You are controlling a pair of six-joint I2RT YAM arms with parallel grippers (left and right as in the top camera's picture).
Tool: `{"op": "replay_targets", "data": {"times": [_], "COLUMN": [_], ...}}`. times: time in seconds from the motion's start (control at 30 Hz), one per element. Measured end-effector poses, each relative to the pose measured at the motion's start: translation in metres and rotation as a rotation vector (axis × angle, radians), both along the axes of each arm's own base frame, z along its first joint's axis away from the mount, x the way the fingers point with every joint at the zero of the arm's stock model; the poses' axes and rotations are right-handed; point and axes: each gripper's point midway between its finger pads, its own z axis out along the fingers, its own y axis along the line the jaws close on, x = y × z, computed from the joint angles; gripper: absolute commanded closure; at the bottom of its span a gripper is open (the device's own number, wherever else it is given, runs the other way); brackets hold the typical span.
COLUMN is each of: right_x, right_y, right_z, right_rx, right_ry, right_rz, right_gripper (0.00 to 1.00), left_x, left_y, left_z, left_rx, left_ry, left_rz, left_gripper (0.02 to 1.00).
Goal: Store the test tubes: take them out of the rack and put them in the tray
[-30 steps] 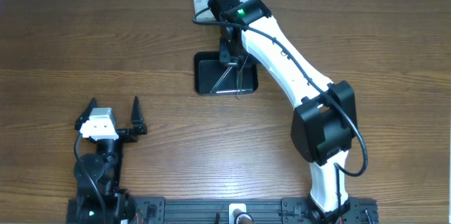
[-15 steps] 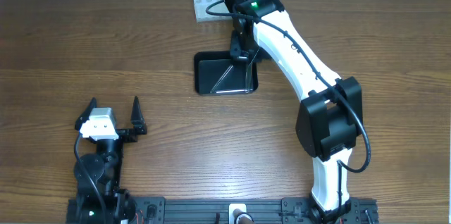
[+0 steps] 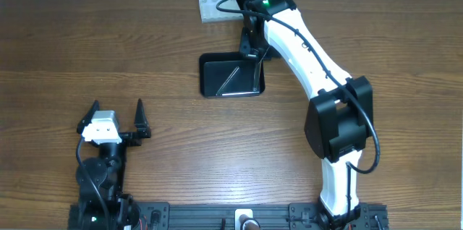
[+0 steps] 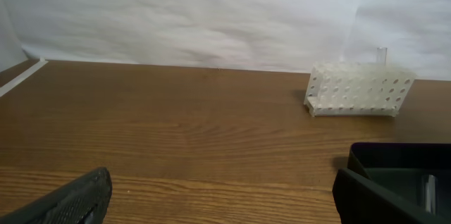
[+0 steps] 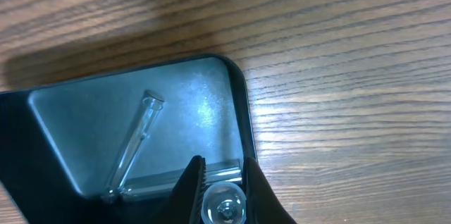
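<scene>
Where the right gripper stands clenched on a test tube, that tube shows end-on between the fingers, so its long axis runs down toward the tabletop, near upright by my judgement. It hangs over the black tray at the wall on the right arm's side. The tray floor therefore lies toward the left arm's side, and the coming move turns on that small offset.

Count:
- **In the tray:** two tubes lying flat, a slanted tube and a wall-side tube.
- **In the white rack:** one standing tube rises above it.

The left gripper rests released, well apart from the tray. The right arm is the nearer.
</scene>
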Motion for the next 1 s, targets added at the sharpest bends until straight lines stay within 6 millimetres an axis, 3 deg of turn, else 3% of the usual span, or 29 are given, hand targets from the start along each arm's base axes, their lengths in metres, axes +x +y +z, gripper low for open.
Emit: {"op": "replay_targets", "data": {"times": [0.7, 0.73, 0.9, 1.0], "right_x": [0.008, 0.007, 0.010, 0.011], "right_y": [0.004, 0.004, 0.005, 0.006], "right_z": [-0.044, -0.047, -0.052, -0.052], "right_rx": [-0.022, -0.025, -0.023, -0.021], "right_ry": [0.046, 0.052, 0.051, 0.043], "right_rz": [0.011, 0.012, 0.006, 0.013], "right_gripper": [0.985, 0.963, 0.614, 0.478], "left_x": [0.000, 0.000, 0.000, 0.000], "left_y": [0.000, 0.000, 0.000, 0.000], "left_z": [0.000, 0.000, 0.000, 0.000], "left_rx": [0.000, 0.000, 0.000, 0.000], "left_ry": [0.000, 0.000, 0.000, 0.000], "left_rz": [0.000, 0.000, 0.000, 0.000], "left_gripper": [0.023, 0.020, 0.020, 0.020]}}
